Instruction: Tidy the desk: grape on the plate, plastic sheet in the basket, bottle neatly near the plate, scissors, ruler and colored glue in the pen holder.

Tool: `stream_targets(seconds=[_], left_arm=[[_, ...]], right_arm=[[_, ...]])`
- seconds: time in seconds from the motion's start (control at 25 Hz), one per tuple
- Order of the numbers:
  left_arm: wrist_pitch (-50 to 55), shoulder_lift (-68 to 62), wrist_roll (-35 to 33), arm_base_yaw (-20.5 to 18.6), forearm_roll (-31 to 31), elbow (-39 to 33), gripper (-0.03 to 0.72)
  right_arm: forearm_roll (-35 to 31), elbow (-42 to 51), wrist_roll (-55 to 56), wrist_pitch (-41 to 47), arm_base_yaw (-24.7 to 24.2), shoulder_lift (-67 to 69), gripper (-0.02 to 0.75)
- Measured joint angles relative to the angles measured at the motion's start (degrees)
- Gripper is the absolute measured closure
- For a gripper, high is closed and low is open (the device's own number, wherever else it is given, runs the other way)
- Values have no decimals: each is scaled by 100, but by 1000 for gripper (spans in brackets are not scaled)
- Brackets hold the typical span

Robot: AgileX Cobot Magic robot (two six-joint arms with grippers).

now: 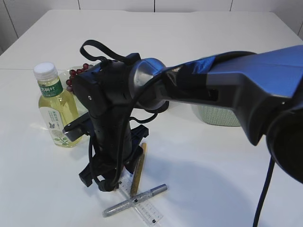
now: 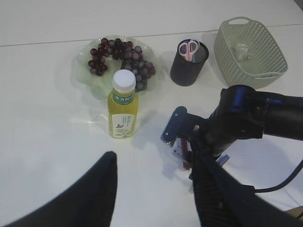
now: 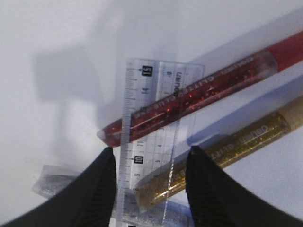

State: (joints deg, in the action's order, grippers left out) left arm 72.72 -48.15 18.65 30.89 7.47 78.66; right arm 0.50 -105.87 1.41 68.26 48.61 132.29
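Observation:
My right gripper (image 3: 150, 151) is open and points down over the clear ruler (image 3: 151, 123), one finger on each side without touching it. The ruler lies across a red glitter glue (image 3: 199, 97), a gold glue (image 3: 227, 144) and a silver glue (image 3: 47, 182). In the exterior view this gripper (image 1: 102, 182) hangs over the ruler (image 1: 144, 210) near the front edge. Grapes (image 2: 120, 59) lie on the green plate (image 2: 83, 78), and the bottle (image 2: 123, 111) stands upright in front of it. The scissors (image 2: 188, 47) stand in the black pen holder (image 2: 187, 71). A plastic sheet (image 2: 242, 49) lies in the basket (image 2: 270, 52). My left gripper (image 2: 154, 163) hovers high, open and empty.
The right arm (image 1: 227, 80) reaches across the table from the right and hides the pen holder and part of the basket (image 1: 218, 118) in the exterior view. The bottle (image 1: 54, 111) stands just left of the right wrist. Bare white table lies on the left and front right.

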Motion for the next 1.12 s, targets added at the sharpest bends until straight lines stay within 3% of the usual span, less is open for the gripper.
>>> stream_targets(seconds=[1.12], left_arm=[[0, 0, 0, 0, 0, 0, 307]], right_arm=[[0, -21, 0, 13, 0, 250, 352]])
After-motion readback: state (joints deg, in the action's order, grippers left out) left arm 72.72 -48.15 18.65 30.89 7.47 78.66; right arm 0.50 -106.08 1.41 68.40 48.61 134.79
